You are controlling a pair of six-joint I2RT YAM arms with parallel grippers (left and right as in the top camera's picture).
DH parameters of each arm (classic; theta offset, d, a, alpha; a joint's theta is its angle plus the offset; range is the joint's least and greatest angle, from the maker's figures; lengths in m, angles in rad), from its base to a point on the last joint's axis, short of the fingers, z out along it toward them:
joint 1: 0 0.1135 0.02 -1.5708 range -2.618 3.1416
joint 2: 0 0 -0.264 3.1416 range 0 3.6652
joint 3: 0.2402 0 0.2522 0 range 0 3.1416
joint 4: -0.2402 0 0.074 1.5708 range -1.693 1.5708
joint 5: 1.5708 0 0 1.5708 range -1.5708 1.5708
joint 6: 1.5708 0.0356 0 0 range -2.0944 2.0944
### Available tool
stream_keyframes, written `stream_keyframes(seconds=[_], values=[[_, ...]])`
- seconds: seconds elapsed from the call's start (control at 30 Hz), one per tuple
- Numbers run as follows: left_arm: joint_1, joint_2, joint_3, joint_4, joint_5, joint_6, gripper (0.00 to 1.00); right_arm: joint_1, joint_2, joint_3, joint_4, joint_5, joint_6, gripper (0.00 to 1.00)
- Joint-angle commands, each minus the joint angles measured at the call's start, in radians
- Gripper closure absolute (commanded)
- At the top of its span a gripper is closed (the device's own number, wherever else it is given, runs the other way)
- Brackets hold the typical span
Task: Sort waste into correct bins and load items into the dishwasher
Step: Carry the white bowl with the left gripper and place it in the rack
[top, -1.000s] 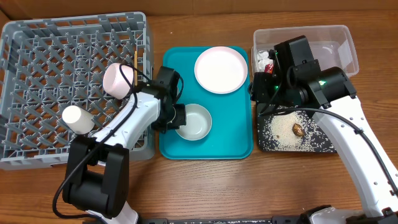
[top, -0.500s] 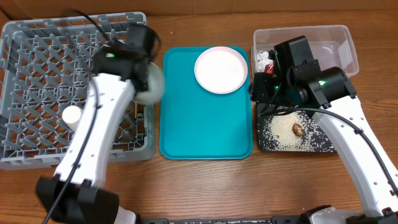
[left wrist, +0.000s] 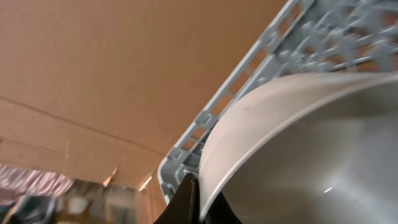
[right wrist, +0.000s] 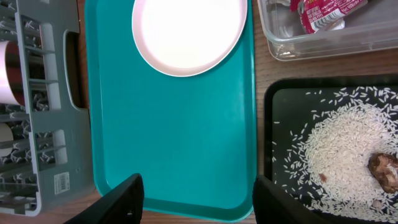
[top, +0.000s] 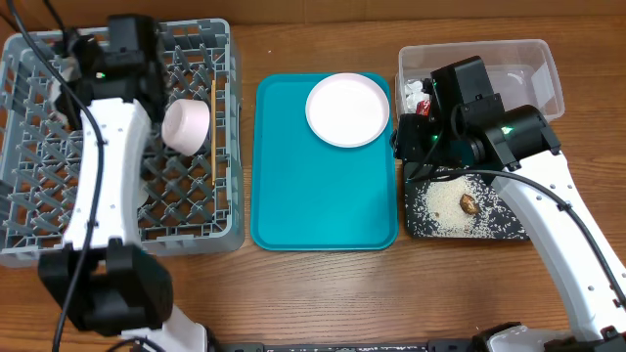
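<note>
At rack (left wrist: 249, 68): left gripper (left wrist: 196, 200) grips white bowl (left wrist: 311, 149) | teal tray (top: 323, 196): plate (top: 347, 110) | tub (right wrist: 323, 45): wrapper (right wrist: 320, 14)

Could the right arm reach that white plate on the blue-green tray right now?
Probably yes. The plate lies alone on the tray with nothing over it, the right gripper hangs open above the tray close by, and the left arm is off over the grey rack.

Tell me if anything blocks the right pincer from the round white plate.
Nothing visible does. Between the open right pincer and the round white plate lies only the bare flat teal tray.
</note>
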Motion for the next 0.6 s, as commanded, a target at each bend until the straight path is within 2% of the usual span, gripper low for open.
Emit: stream_keyframes(seconds=[0.0, 0.3, 0.47, 0.57], values=[[0.045, 0.077, -0.003, 0.018, -0.050, 0.083, 0.96, 0.004, -0.005, 0.013, 0.005, 0.001, 0.001, 0.42], [0.060, 0.218, -0.003, 0.084, -0.058, 0.144, 0.96, 0.004, -0.005, 0.013, 0.005, 0.001, 0.001, 0.42], [0.060, 0.280, -0.003, 0.149, -0.164, 0.218, 0.96, 0.004, -0.005, 0.013, 0.005, 0.001, 0.001, 0.42], [0.059, 0.292, -0.003, 0.170, -0.145, 0.231, 0.96, 0.004, -0.005, 0.013, 0.004, 0.001, 0.001, 0.43]])
